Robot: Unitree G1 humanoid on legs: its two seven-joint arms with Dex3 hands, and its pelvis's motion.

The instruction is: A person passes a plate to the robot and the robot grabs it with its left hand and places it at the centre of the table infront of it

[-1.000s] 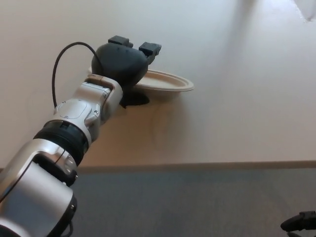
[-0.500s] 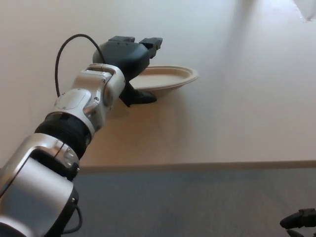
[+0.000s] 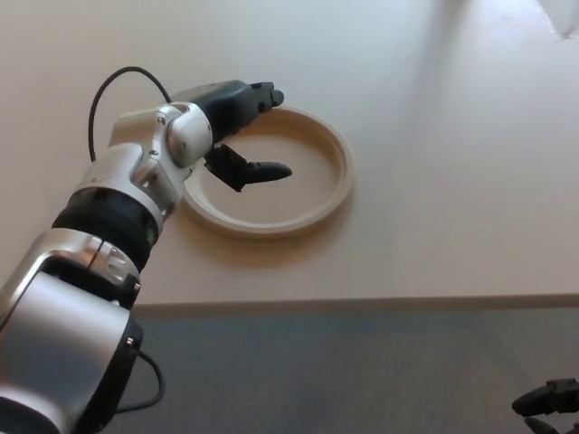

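Observation:
A round beige plate (image 3: pixel 308 203) lies flat on the pale table (image 3: pixel 434 226), left of the middle of the head view. My left hand (image 3: pixel 237 127) hangs over the plate's far left rim. Its two fingers (image 3: pixel 264 94) point past the rim at the top, and the thumb (image 3: pixel 262 170) reaches over the plate's inside, well apart from the fingers. The hand is open; the part of the rim under it is hidden. Only a black tip of my right hand (image 3: pixel 547 403) shows at the bottom right corner.
The table's front edge (image 3: pixel 362 304) runs across the picture, with grey floor (image 3: pixel 344 380) below it. A black cable (image 3: pixel 113 90) loops off my left forearm. A pale object (image 3: pixel 563 16) sits at the top right corner.
The plate was held tilted above the table; it now lies flat on it. My left hand has turned and its thumb has come away from the fingers.

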